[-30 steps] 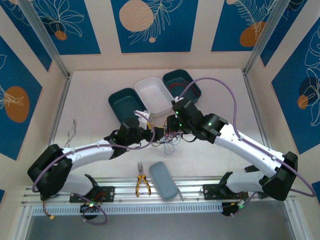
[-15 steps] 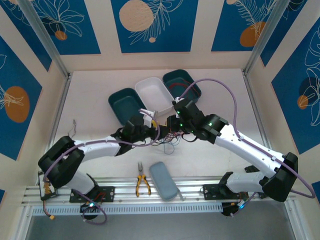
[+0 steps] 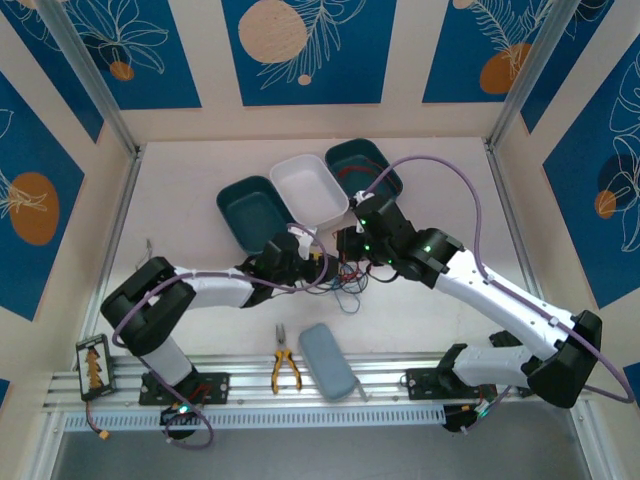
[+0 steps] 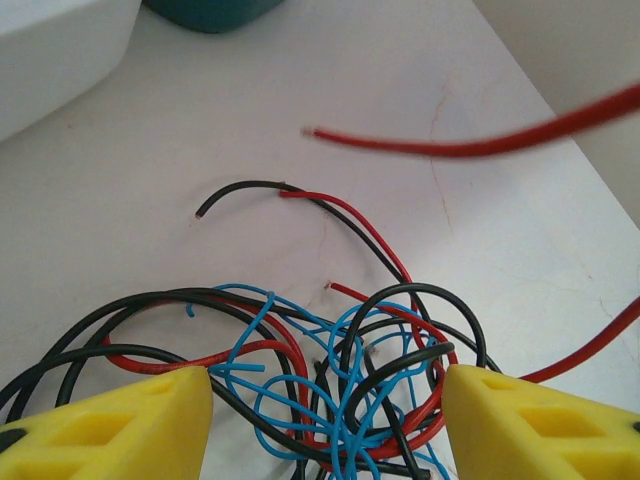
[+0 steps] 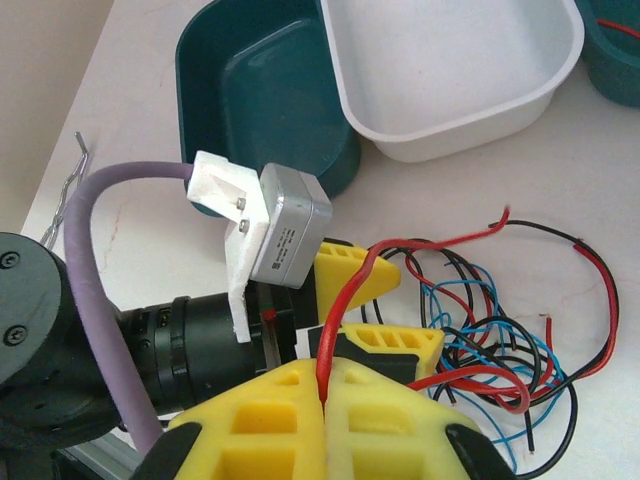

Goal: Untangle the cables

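Desk (image 3: 440,215), mid-run. The cables (image 3: 340,275), thin red, black and blue wires, lie in one knotted heap at the centre of the desk. They are just in front of the white tub (image 3: 310,187) and between the two arms.

Right claw (image 5: 323,368): pinched fully together on a red wire (image 5: 327,335). The wire rises out of the heap and arcs away to a free end.

Left claw (image 4: 325,390): jaws parted wide, nothing gripped. One yellow finger (image 4: 110,425) sits on each side of the heap, low over the wires.

Step in hand, as I judge it: pin the bulk of the knot with the left claw while the right draws the red wire free.

How to do it well:
- Close the left claw on the black and blue loops, not on the red strand being pulled, or the pull tightens the knot.
- Pull the red wire along the line it already follows out of the heap, slowly. Stop if the whole bundle lifts with it.
- Keep the heap flat on the desk so the loops stay readable from above.
- Mind the second red length crossing through the blue loops; I cannot tell whether it belongs to the same wire.

Writing, brands, labels: none legible. The wires carry no markings I can make out.
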`<control>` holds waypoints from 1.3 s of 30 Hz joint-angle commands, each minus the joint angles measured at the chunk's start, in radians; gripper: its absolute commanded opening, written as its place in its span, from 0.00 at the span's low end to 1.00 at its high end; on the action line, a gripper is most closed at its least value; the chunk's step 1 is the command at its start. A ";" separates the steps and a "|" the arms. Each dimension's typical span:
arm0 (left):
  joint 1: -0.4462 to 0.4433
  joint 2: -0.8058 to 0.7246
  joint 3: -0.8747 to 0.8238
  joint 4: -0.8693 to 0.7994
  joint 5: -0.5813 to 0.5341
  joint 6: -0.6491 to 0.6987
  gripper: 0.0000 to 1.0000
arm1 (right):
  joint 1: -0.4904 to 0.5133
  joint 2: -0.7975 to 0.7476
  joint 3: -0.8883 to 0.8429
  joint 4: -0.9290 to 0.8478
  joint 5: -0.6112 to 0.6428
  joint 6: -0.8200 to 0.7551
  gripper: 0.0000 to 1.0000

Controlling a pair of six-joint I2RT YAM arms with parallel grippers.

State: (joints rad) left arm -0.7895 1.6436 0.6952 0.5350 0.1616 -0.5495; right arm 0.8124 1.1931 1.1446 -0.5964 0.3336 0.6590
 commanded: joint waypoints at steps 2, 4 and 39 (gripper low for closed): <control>0.007 0.023 0.010 0.006 0.036 -0.013 0.62 | -0.015 -0.048 0.026 -0.012 0.019 -0.023 0.00; 0.006 0.030 0.013 0.007 0.039 -0.013 0.62 | -0.023 -0.060 0.031 -0.021 0.027 -0.030 0.00; -0.031 0.107 0.109 -0.148 0.042 0.050 0.58 | -0.130 -0.093 0.265 -0.201 0.000 -0.155 0.00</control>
State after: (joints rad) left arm -0.8101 1.7702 0.7937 0.3950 0.2054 -0.5152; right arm 0.7132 1.1145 1.3712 -0.7792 0.3405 0.5201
